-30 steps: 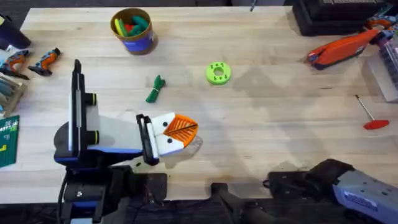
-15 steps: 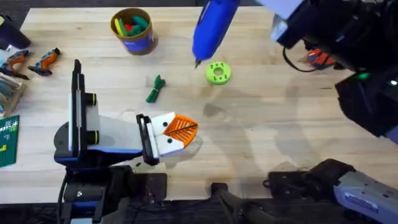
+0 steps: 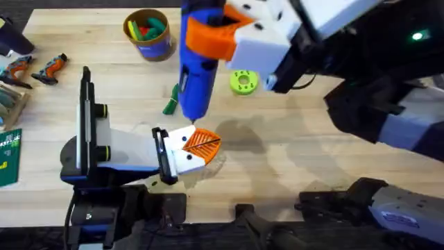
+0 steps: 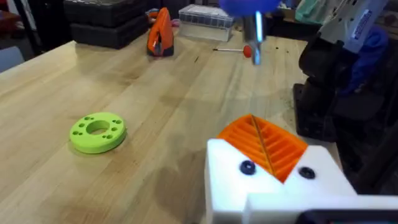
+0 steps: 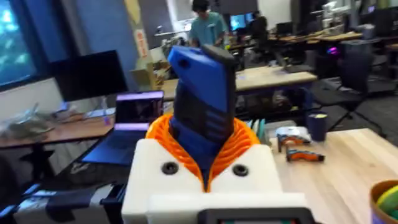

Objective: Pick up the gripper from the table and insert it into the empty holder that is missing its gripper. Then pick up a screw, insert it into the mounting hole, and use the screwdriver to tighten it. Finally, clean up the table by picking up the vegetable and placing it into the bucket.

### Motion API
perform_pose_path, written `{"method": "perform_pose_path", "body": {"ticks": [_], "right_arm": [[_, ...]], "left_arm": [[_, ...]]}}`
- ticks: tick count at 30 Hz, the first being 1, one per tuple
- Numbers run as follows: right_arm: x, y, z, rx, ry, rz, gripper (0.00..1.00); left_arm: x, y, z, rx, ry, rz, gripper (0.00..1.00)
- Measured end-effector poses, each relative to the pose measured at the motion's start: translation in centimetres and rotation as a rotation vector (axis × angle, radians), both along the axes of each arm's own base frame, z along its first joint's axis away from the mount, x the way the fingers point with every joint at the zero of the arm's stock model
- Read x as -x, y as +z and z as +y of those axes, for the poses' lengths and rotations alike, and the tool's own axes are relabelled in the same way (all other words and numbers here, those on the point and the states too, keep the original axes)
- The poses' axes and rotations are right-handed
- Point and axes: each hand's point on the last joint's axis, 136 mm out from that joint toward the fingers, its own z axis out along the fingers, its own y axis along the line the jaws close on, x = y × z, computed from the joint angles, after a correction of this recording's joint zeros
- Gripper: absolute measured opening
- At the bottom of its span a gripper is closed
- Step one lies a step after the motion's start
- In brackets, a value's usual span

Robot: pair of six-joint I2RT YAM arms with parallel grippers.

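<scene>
Screwdriver, rigid and top-heavy, sits clamped mid-body in the right gripper, tip just above the orange gripper; left gripper's state I cannot tell.

We see the bucket at the far left of the surface, with the vegetable nearer us and a disc to its right. The right gripper holds the screwdriver upright, tip just above the left gripper.
</scene>
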Motion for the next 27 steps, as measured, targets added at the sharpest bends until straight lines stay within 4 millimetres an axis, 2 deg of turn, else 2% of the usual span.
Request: {"method": "perform_pose_path", "body": {"ticks": [5, 12, 19, 27], "right_arm": [[0.3, -1.2, 1.1, 0.022, 0.043, 0.011, 0.025], [1.3, -1.6, 1.9, 0.025, 0.086, -0.003, 0.025], [1.4, -2.9, 2.9, 0.046, 0.103, -0.015, 0.025], [2.2, -3.1, 3.4, 0.046, 0.108, -0.082, 0.025]], "left_arm": [[0.0, 0.0, 0.0, 0.0, 0.0, 0.0, 0.004], [0.0, 0.0, 0.0, 0.0, 0.0, 0.0, 0.004], [0.0, 0.0, 0.0, 0.0, 0.0, 0.0, 0.004], [0.0, 0.0, 0.0, 0.0, 0.0, 0.0, 0.004]]}}
